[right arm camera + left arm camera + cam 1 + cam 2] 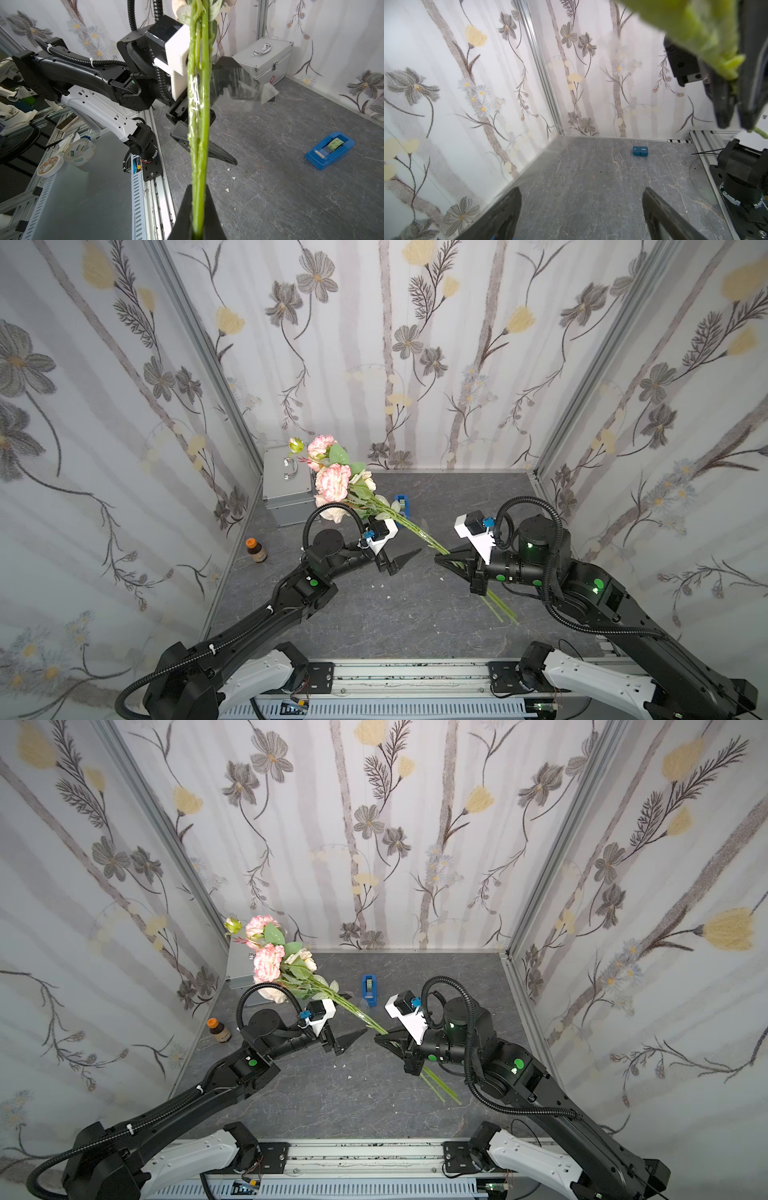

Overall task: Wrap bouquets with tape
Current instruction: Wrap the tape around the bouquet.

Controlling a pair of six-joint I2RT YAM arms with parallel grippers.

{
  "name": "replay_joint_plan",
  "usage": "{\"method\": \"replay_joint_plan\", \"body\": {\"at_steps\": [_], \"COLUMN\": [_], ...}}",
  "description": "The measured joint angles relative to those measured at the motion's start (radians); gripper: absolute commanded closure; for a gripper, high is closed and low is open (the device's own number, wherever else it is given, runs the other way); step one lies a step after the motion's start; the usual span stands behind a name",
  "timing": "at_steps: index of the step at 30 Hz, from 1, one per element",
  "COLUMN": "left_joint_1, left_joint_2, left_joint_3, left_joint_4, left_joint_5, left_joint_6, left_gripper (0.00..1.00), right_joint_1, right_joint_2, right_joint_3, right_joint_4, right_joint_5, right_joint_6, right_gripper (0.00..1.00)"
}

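In both top views: right gripper pinched shut on the bouquet stems, blooms up over the far-left corner of the worktop, half hiding the metal case; left gripper spread wide, empty, just beside stems. Left wrist: stems a green blur, bare worktop up to a small teal box. Right wrist: blooms cropped; crinkled clear tape flap on stems; dispenser mid-worktop, toward far edge.
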Motion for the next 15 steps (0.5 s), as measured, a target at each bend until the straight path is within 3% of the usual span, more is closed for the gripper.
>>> {"method": "replay_joint_plan", "body": {"at_steps": [15], "left_joint_1": [-0.008], "left_joint_2": [-0.015], "left_joint_3": [0.016], "left_joint_4": [-0.056], "left_joint_5": [0.030], "left_joint_6": [0.010], "left_gripper": [0.06], "right_joint_1": [0.002], "right_joint_2": [0.003], "right_joint_3": [-0.001], "right_joint_4": [-0.014], "right_joint_5": [0.029], "right_joint_6": [0.000], "right_gripper": [1.00]}}
